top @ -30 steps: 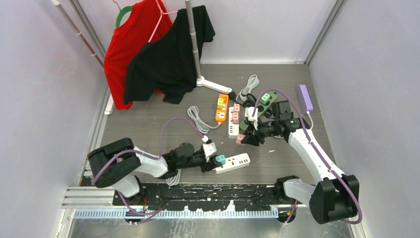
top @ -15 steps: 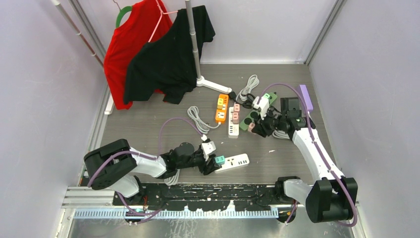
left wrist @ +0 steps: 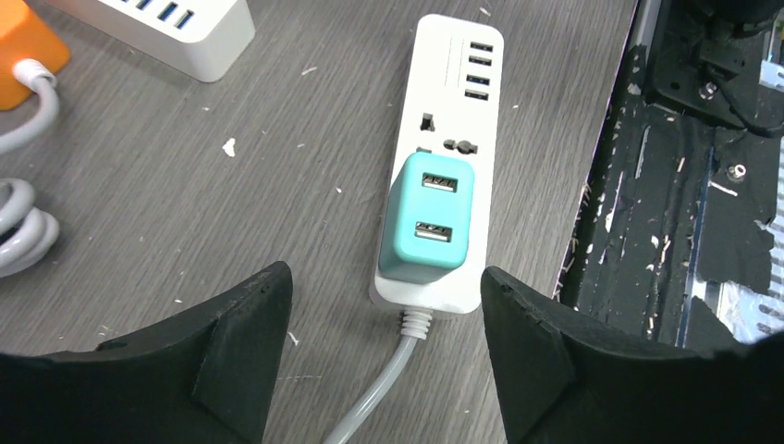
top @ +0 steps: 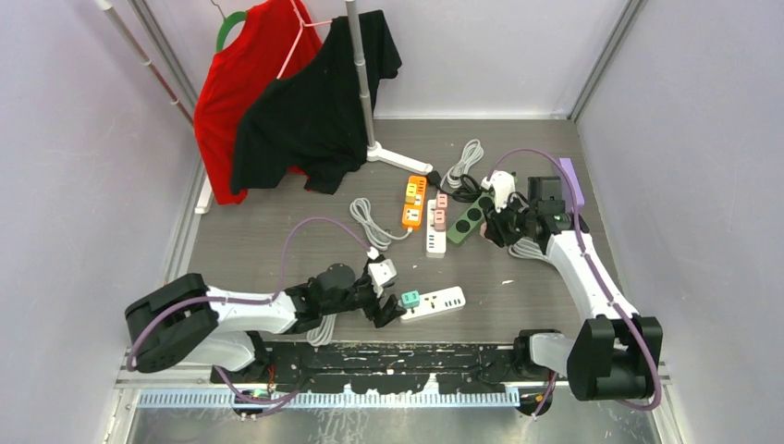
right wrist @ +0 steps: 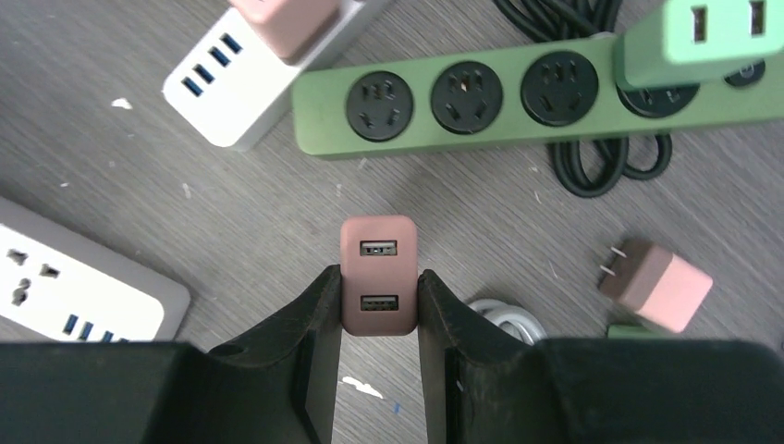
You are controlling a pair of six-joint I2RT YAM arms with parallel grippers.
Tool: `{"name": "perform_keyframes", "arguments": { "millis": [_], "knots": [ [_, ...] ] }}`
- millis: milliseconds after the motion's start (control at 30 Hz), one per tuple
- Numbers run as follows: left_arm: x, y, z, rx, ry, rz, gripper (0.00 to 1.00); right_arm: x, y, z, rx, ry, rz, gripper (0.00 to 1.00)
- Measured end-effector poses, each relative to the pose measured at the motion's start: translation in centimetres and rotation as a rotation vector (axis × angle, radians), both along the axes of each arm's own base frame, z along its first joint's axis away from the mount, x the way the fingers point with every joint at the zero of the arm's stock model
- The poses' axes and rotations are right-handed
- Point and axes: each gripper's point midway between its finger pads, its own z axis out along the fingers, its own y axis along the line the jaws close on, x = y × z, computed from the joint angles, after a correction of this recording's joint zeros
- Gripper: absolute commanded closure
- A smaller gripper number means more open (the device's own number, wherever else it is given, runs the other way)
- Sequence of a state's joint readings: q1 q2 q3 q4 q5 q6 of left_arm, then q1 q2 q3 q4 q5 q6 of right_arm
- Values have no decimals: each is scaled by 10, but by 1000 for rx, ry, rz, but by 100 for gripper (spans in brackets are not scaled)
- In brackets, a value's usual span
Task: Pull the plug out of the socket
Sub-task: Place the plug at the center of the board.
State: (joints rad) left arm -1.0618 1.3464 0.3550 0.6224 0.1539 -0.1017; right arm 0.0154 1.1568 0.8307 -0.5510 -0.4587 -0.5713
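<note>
status, near edge first: left gripper (left wrist: 385, 282) sits low over the bench (left wrist: 185, 166), jaws apart, one finger on each side of the teal plug (left wrist: 427, 217) and, as far as the wrist view shows, touching neither face. teal plug is fully seated in the white strip (left wrist: 459, 92), in the socket next to the cable exit, close to the arm bases. not pulled yet.

step in hand, my read: left arm has just let go of teal and is backing away. next move calls for drawing further back with the jaws open, leaving the plug seated in the strip. white strip looks light and nothing pins it, so it probably lifts with the plug unless something holds it down.

further out: right gripper (right wrist: 379, 287) has its jaws clamped on a pink plug (right wrist: 378, 250), held clear above bare bench with no socket on it, so that one is free. prongs are hidden from the wrist view. it needs setting down before that arm can help. loose pink plug (right wrist: 661, 287) lies on its side just beside it, prongs showing.

beyond that: green strip (right wrist: 481, 102) shows three empty sockets and has a mint plug (right wrist: 707, 37) seated at one end. second white strip (right wrist: 250, 88) carries a seated pink plug (right wrist: 282, 17). orange strip (top: 413, 202) lies past those. far back: red shirt (top: 250, 83) and black shirt (top: 324, 102) on a rack, not relevant.
</note>
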Motion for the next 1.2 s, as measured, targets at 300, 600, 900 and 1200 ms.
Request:
{"name": "perform_keyframes", "arguments": {
  "millis": [300, 600, 900, 1200],
  "knots": [
    [-3, 8, 28, -45, -11, 17, 23, 22, -36, -28, -100, 76, -234, 92],
    [-7, 14, 40, -89, 3, 31, 19, 48, -83, -54, -238, 82, -529, 50],
    [-10, 23, 42, -123, 32, 68, 0, 56, -101, -54, -282, 50, -642, 38],
    [-13, 29, 37, -134, 70, 93, 0, 37, -42, -18, -77, 72, -295, 36]
  ]
}}
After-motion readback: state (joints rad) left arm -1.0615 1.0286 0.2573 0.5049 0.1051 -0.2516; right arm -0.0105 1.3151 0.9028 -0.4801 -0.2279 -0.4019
